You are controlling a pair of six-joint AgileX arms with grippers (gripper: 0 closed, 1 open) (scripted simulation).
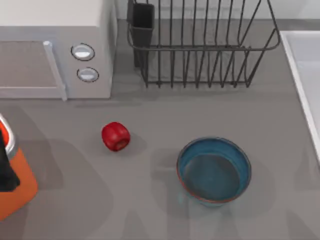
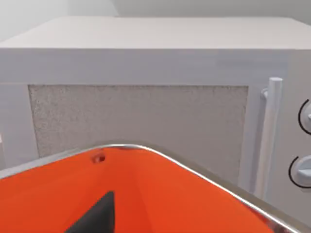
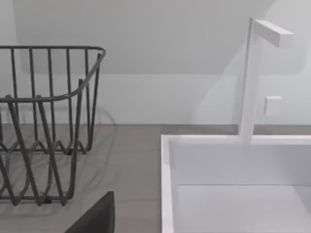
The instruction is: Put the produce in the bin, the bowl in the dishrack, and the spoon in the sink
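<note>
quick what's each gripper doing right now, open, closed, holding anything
Left gripper: over the bin, cannot be told.
Right gripper: between the dishrack and the sink, cannot be told.

The left arm sits at the far left edge of the table (image 1: 150, 115) in the top view, where part of the left gripper (image 1: 6, 167) appears as a dark, blocky shape cut off by the picture's border. In the left wrist view, one dark, wedge-shaped piece of that gripper pokes in close to the camera. The right gripper (image 3: 97, 216) appears the same way in the right wrist view, as a single dark wedge near the lens.
</note>
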